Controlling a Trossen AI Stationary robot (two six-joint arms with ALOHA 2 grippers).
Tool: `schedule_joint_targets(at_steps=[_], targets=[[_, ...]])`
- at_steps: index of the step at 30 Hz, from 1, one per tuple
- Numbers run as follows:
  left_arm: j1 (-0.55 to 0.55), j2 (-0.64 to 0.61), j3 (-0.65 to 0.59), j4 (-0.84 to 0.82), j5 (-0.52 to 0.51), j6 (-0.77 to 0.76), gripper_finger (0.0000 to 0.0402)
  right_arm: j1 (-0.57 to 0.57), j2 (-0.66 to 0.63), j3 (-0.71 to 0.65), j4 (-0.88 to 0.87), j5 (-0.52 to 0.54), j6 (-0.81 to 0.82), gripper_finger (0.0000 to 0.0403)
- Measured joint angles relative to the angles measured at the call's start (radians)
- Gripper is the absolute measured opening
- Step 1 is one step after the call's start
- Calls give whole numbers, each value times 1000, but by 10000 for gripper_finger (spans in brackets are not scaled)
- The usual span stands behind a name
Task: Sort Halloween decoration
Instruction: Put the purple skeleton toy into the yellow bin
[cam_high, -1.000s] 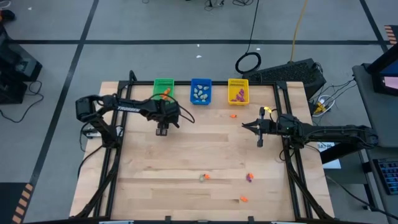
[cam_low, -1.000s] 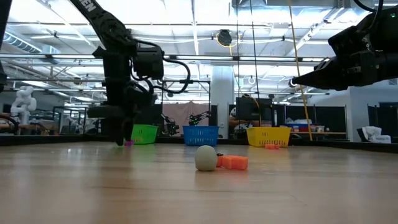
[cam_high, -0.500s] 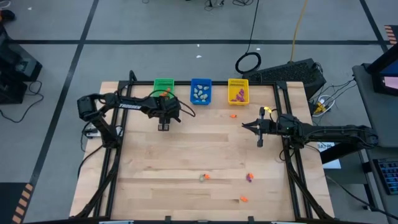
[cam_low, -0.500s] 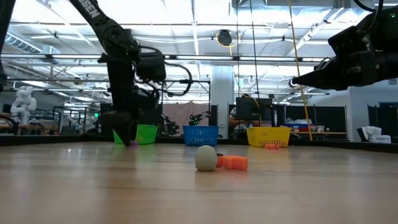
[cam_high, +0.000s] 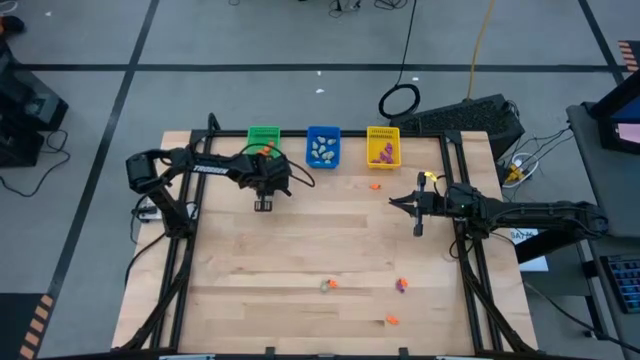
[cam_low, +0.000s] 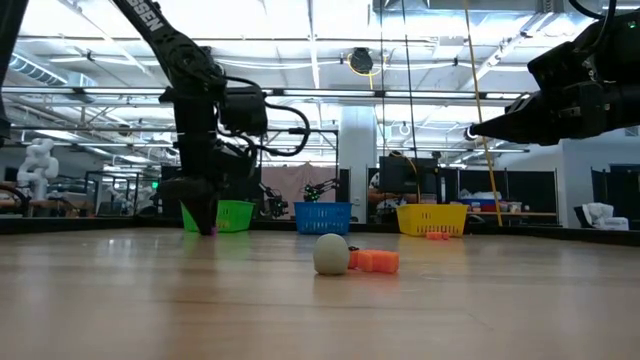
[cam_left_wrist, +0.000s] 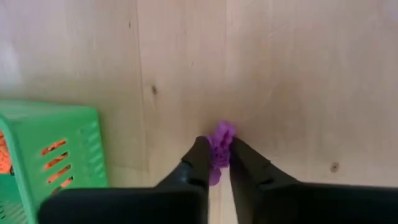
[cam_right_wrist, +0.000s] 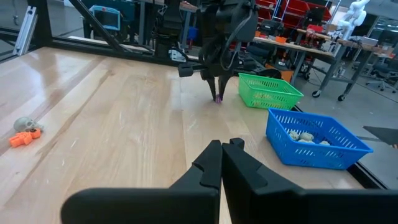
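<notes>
My left gripper (cam_left_wrist: 217, 157) stands point-down on the table just in front of the green bin (cam_high: 263, 140) and is shut on a tiny purple Halloween trinket (cam_left_wrist: 220, 138). My right gripper (cam_right_wrist: 222, 149) hangs shut and level above the table's right side, holding nothing. Other trinkets lie loose on the wood: a pale skull (cam_low: 331, 253) touching an orange piece (cam_low: 375, 261) near the front, a purple-and-orange one (cam_high: 401, 286), an orange one (cam_high: 392, 321), and another orange one (cam_high: 375, 185) below the yellow bin (cam_high: 383, 146). My left gripper pinches the purple trinket between its two fingertips (cam_left_wrist: 200, 155), which close on its two sides (cam_left_wrist: 218, 155). The fingers come from above, pointing steeply down. The trinket's far end sticks out past the tips, and it sits at table level (cam_right_wrist: 217, 98).
Green, blue (cam_high: 323, 146) and yellow bins stand in a row at the table's far edge, each holding small pieces. The wide middle of the wooden table (cam_high: 330, 240) is bare. Black frame rails run along the table's left and right sides.
My left gripper has come down onto the table a little nearer the green bin and has shut on the purple trinket, which lay uncovered beside its fingers a second ago. The trinket has stayed on the table.
</notes>
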Motion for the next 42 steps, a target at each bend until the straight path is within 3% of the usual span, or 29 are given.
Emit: schedule_joint_targets(at_steps=[2, 10, 16, 23, 29, 42], targets=[[-8, 0, 1, 0, -15, -13, 13, 0, 0, 0, 0, 0, 0, 0], [-34, -40, 46, -33, -14, -92, 7, 0, 0, 0, 0, 0, 0, 0], [-39, -112, 73, -7, 98, -212, 3, 0, 0, 0, 0, 0, 0, 0], [-98, -140, 78, 156, 217, -391, 3, 0, 0, 0, 0, 0, 0, 0], [-153, -139, 78, 212, 245, -415, 2, 0, 0, 0, 0, 0, 0, 0], [-158, -139, 78, 91, 206, -390, 0, 0, 0, 0, 0, 0, 0, 0]])
